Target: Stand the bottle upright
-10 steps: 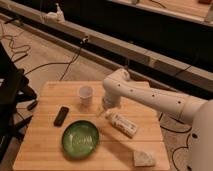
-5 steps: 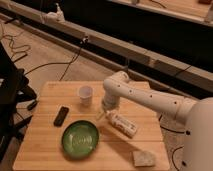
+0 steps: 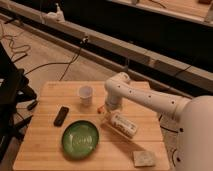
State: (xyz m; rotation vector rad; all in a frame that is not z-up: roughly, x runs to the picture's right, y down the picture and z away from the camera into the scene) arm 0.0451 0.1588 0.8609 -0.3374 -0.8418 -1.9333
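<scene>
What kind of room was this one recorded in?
Probably a robot lab or workshop rather than a home: loose cables trail over the floor, long workbenches run behind, and a small wooden table holds test items. The gripper is down at one end of the lying bottle.

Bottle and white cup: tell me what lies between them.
In the camera view, a small orange piece lies between the white cup and the lying bottle; the gripper hangs there too, just by the bottle's upper-left end.

hand [image 3: 106, 112] blurred beside bottle [image 3: 124, 125], arm [image 3: 150, 100] cropped right
</scene>
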